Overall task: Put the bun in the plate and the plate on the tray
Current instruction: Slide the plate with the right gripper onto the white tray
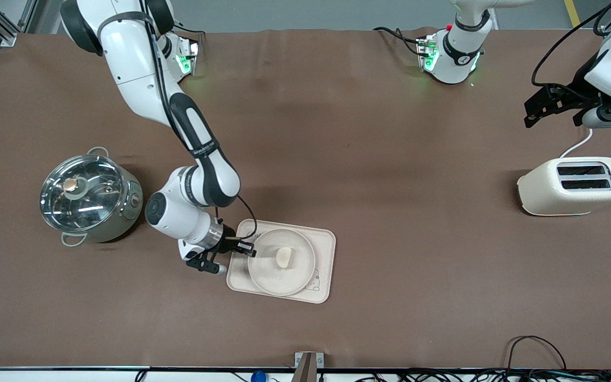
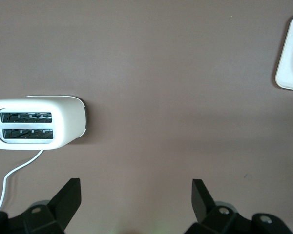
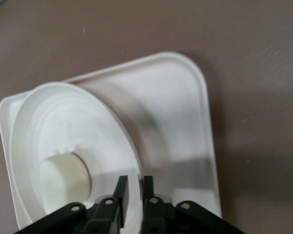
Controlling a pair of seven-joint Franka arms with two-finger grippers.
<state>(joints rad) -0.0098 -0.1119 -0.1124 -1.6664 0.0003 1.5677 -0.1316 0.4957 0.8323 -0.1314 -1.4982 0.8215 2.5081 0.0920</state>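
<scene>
The round cream plate [image 1: 264, 276] lies over the rectangular rabbit tray [image 1: 322, 245], with the pale bun [image 1: 284, 258] inside it. My right gripper [image 1: 246, 249] is opening around the plate's rim at the edge toward the right arm's end of the table. In the right wrist view its fingers [image 3: 133, 183] stand a little apart around the rim of the plate [image 3: 24, 146], the bun [image 3: 63, 175] sits in the dish, and the tray [image 3: 180, 107] lies beneath with a shadow under the plate's side. My left gripper [image 1: 538, 112] waits open and empty above the toaster, as the left wrist view [image 2: 136, 187] also shows.
A steel pot with a glass lid [image 1: 90, 199] stands toward the right arm's end of the table. A cream toaster [image 1: 573, 185] with a white cord stands toward the left arm's end; it also shows in the left wrist view [image 2: 36, 122], with a corner of the tray [image 2: 290, 53].
</scene>
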